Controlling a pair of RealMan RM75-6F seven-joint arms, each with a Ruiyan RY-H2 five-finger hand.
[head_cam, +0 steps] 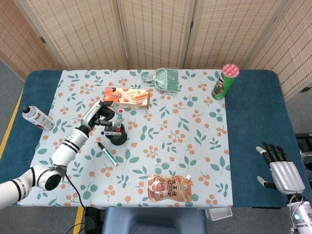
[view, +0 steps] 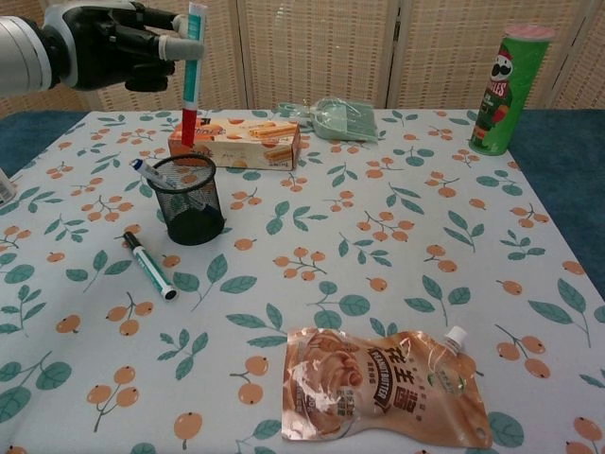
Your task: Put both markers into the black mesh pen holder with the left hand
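Observation:
My left hand (view: 113,45) (head_cam: 101,114) holds a teal marker with a red cap (view: 192,76) (head_cam: 118,119) upright, red end down, just above the black mesh pen holder (view: 189,200) (head_cam: 115,133). A blue-tipped pen (view: 149,172) leans out of the holder's left rim. A second marker (view: 149,266) (head_cam: 107,153), teal with a black cap, lies flat on the cloth in front and left of the holder. My right hand (head_cam: 282,171) rests open at the table's front right corner, empty.
A biscuit box (view: 234,144) lies just behind the holder. A green dustpan (view: 342,120) is at the back, a green chip can (view: 505,90) at the back right, a snack pouch (view: 378,386) at the front, and a bottle (head_cam: 37,117) on the left edge.

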